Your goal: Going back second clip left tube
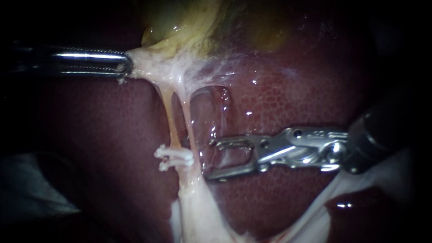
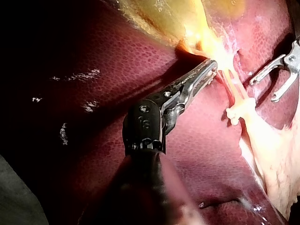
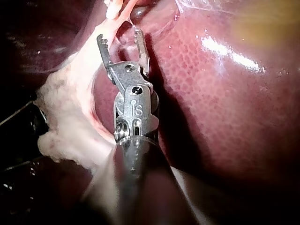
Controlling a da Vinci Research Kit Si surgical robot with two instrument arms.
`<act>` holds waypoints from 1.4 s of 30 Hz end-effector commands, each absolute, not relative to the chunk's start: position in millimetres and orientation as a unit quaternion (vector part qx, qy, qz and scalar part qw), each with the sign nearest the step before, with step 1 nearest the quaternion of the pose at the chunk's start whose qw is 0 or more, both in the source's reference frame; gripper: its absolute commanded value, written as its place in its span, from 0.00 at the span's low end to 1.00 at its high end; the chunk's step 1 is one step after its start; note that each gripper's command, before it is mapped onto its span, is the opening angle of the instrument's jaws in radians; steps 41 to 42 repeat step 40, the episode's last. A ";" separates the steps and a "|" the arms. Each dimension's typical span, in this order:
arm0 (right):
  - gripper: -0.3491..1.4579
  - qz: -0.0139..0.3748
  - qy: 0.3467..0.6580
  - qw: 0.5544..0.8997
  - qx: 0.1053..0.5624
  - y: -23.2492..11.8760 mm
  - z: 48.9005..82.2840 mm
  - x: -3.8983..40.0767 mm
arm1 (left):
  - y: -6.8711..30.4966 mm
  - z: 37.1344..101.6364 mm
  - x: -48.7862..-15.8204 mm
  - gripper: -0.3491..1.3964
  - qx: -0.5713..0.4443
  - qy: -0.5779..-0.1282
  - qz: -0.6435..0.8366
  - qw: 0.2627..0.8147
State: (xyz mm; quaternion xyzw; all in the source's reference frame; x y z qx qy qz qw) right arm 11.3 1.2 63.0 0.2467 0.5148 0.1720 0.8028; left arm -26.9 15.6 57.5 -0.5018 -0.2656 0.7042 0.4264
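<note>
Left tool (image 1: pixel 127 67) clamped on pale tissue (image 1: pixel 155 67) below gallbladder (image 1: pixel 180 22). Right tool (image 1: pixel 210 159) jaws apart, just beside clips (image 1: pixel 175 157) on left tube (image 1: pixel 170 119).

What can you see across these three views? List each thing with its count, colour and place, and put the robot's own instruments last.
liver: one, dark red, behind everything else.
gallbladder: one, yellow-green, at the top of the endoscope view.
tubes: two, pale yellow-pink, stretched side by side below the gallbladder.
clips: two, white, at the tubes' lower end.
pale tissue: two patches, whitish, one just under the gallbladder, one below the clips.
left instrument: one, silver jaws, shut on the upper patch of pale tissue.
right instrument: one, silver jaws, open and empty, beside the clips and tubes.
</note>
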 end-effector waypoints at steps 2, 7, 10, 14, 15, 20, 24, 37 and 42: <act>0.47 0.150 0.507 0.816 0.232 1.7 61.8 9.7 | 15.7 57.5 -26.9 0.00 -0.502 -0.266 0.704 0.426; 0.47 0.124 0.505 0.829 0.205 2.7 59.9 6.6 | 15.6 57.7 -27.0 0.00 -0.502 -0.265 0.704 0.426; 0.47 0.118 0.505 0.833 0.193 3.6 59.1 5.4 | 15.5 58.0 -27.1 0.00 -0.502 -0.264 0.705 0.426; 0.47 0.106 0.505 0.837 0.181 4.4 58.6 4.4 | 15.2 58.7 -27.5 0.00 -0.504 -0.261 0.705 0.426; 0.47 0.101 0.506 0.838 0.178 4.5 58.5 4.2 | 15.2 59.0 -27.7 0.00 -0.503 -0.261 0.706 0.426; 0.47 0.088 0.509 0.839 0.172 4.7 58.6 3.8 | 14.6 61.5 -28.8 0.00 -0.495 -0.260 0.709 0.430; 0.47 0.085 0.509 0.838 0.176 4.8 59.0 3.5 | 13.3 64.4 -30.6 0.00 -0.488 -0.268 0.713 0.426; 0.47 0.080 0.512 0.835 0.183 4.7 59.0 3.2 | 13.0 65.9 -32.1 0.00 -0.484 -0.275 0.714 0.424; 0.47 0.075 0.515 0.833 0.189 4.3 59.1 3.6 | 13.4 65.4 -31.5 0.00 -0.484 -0.279 0.714 0.423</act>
